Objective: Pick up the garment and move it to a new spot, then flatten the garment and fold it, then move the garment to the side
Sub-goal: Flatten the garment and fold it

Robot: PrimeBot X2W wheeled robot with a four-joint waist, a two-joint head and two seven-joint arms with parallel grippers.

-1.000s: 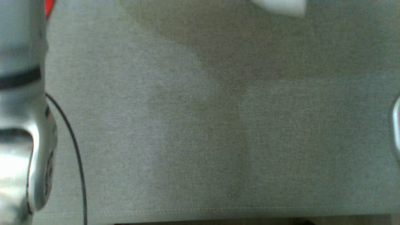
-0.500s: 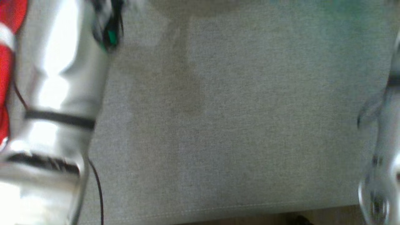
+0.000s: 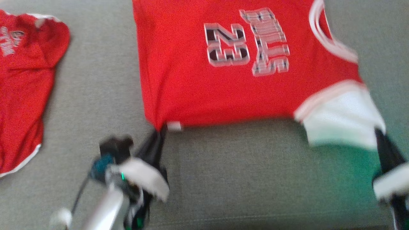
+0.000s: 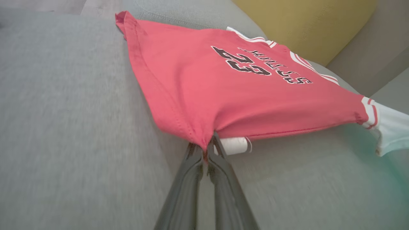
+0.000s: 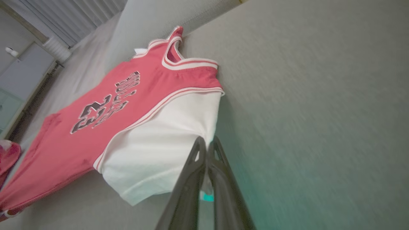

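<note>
Grey woven couch (image 3: 243,179), red jersey (image 3: 179,80) w/ white sleeve (image 3: 342,121)

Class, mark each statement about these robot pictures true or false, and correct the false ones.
1. The left gripper is shut on a red hem corner of the jersey. True.
2. The right gripper hangs open above the jersey. False: it is shut on the white sleeve.
3. The jersey bears the number 23. True.
4. A second red garment lies to the jersey's right in the head view. False: it lies to the jersey's left.
5. The jersey lies on a wooden table. False: it lies on a grey fabric surface.
</note>
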